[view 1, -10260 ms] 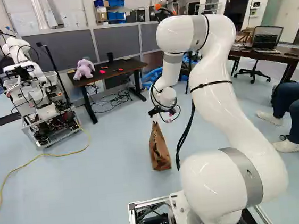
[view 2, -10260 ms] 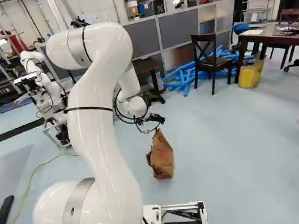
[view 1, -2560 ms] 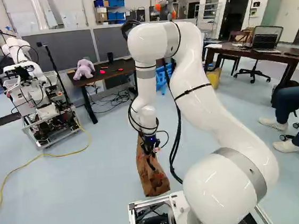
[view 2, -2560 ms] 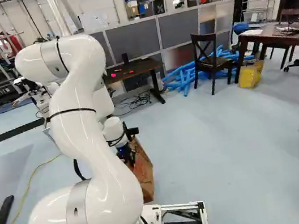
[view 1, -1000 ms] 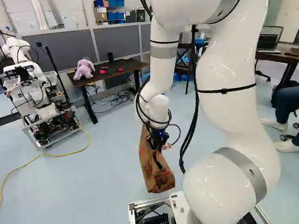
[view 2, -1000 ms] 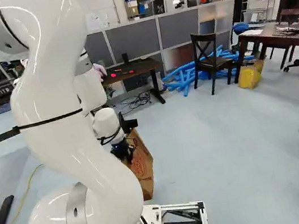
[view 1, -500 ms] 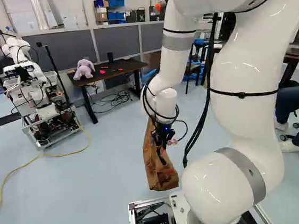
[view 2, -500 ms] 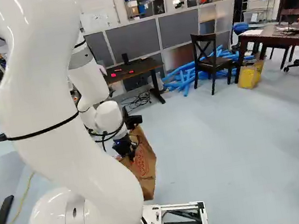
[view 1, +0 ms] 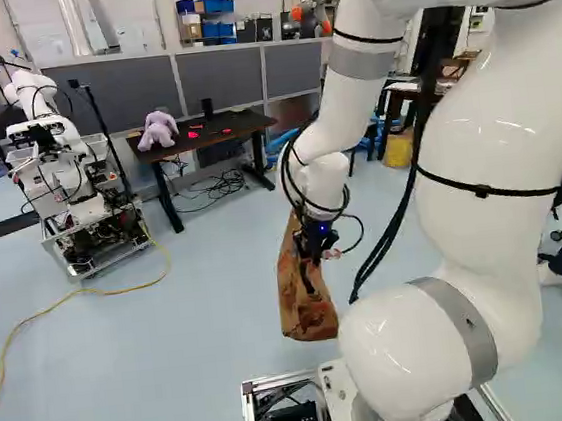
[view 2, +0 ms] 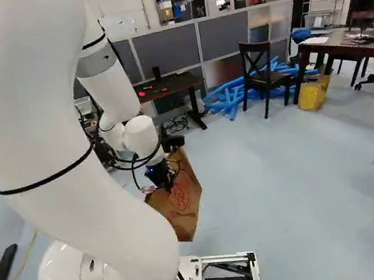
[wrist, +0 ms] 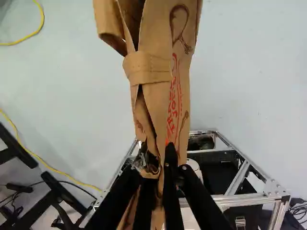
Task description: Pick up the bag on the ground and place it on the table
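Ahead, paper bag, left base view: A creased brown bag (view 1: 307, 308), tall and narrow with darker patches on its side, tilts near the base, just left of the white arm (view 1: 485, 139).
Gripper, left base view: The black gripper (view 1: 311, 268) clasps the bag by its upper part.
Table, left base view: At far left, well apart from the bag, a dark table (view 1: 237, 125) bears a purple plush toy (view 1: 158, 130); another robot (view 1: 67, 188) stands left of it.
Bag face, right base view: Broad and wrinkled, the paper carries a round red print and leans with its top toward the right.
Chair, right base view: A dark wooden chair (view 2: 268, 77) stands at the far side beside blue tubes (view 2: 227, 101).
Bag up close, wrist view: A folded band crosses the brown paper, with red print and dark line drawings alongside; the end at the gripper is tightly crumpled.
Fingers, wrist view: Both close on that bunched paper, pinching the bag between them, above the metal base frame (wrist: 249, 161).
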You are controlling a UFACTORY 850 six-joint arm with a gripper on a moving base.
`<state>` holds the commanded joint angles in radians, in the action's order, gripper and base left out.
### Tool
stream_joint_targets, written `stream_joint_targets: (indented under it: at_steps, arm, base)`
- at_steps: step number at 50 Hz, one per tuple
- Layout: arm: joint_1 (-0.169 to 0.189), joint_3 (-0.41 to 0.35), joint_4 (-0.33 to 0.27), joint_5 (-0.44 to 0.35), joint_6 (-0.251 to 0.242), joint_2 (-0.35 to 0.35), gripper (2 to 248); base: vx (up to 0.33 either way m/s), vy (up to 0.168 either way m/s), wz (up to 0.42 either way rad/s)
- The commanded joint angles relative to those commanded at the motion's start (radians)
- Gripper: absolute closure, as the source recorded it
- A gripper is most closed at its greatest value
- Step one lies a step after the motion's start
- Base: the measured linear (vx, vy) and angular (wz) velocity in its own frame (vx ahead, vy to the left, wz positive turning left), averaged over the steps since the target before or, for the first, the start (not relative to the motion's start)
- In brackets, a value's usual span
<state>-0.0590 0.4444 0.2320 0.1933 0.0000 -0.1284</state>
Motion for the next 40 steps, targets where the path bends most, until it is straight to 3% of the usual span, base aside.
stream_joint_targets:
  at_steps: [22, 40]
  arm:
    - [0.019, 0.049, -0.034, 0.041, 0.0, 0.047, 227]
    - [0.02, 0.098, -0.054, 0.127, 0.0, 0.072, 227]
  base:
    - [0.0, 0.0, 0.0]
    - [0.0, 0.0, 0.0]
